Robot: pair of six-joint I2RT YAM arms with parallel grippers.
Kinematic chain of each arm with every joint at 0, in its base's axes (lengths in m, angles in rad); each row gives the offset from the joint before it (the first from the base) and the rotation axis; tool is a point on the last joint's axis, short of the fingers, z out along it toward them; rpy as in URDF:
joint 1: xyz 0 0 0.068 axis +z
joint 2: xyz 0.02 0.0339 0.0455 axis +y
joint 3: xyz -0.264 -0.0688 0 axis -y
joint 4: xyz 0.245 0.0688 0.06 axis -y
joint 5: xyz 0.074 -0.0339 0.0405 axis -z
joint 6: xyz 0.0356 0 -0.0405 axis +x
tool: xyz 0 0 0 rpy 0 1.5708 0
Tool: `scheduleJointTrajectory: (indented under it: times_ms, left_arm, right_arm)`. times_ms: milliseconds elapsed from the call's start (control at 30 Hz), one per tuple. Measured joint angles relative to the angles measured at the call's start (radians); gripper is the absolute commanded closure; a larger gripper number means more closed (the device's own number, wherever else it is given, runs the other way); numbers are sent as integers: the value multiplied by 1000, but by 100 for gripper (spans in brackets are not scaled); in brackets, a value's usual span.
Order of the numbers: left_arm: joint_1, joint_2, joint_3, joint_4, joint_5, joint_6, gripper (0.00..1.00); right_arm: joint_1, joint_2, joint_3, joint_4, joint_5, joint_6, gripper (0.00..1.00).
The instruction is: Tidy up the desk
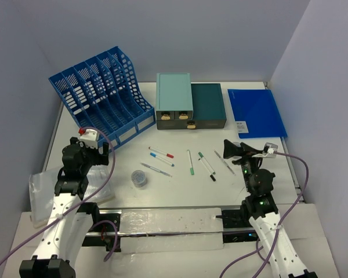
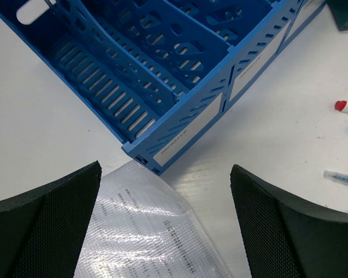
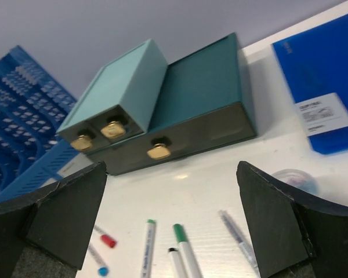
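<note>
Left gripper (image 2: 165,171) released | right gripper (image 3: 171,169) released | printed sleeve (image 2: 145,231) text visible only from left wrist

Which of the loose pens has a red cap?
The red-capped pen is the far-left one lying farthest from the arms, just behind the blue-capped pen. The other pens show green, black or clear ends.

Teal drawer boxes (image 3: 162,110) stacked; pens (image 3: 185,246) below; blue folder (image 3: 322,81) rt.
</note>
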Motion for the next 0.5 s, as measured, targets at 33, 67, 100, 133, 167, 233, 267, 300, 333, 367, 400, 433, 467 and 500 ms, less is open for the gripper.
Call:
scheduleJointTrajectory:
  times_ms: [33,67,100,133,167,233,267,300,333,367,400,433,467,500]
  left_arm:
    - [0,7,0,0,0,-2,1]
    - [0,15,1,-2,0,-3,1]
    - [0,21,1,-3,0,-3,1]
    - [0,26,1,-4,1,-3,1]
    - [0,27,1,-5,2,-1,1]
    - [0,24,1,-5,6,2,1]
    - [0,22,1,-5,8,3,1]
    - [0,20,1,-5,11,6,1]
    - [0,16,1,-5,14,9,1]
    - [0,13,1,-6,17,12,1]
    - [0,9,1,-6,20,16,1]
    - [0,7,1,-5,24,18,2]
    - [0,5,1,-6,28,19,2]
    - [0,4,1,-6,30,21,2]
  right_arm:
    - [0,5,0,6,-15,15,0]
    - [0,12,0,19,-40,24,0]
    - [0,20,0,35,-67,31,0]
    - [0,28,0,51,-94,37,0]
    - [0,47,1,78,-131,46,4]
    - [1,141,34,133,-208,58,11]
    - [5,203,71,133,-237,61,16]
    - [13,266,128,120,-256,61,20]
    - [26,333,195,98,-262,58,22]
    - [56,400,275,63,-237,49,23]
    - [102,458,357,24,-187,43,23]
    - [175,533,453,-31,-98,26,23]
    - [248,603,556,-81,-31,12,22]
    - [321,686,661,-124,59,-3,22]
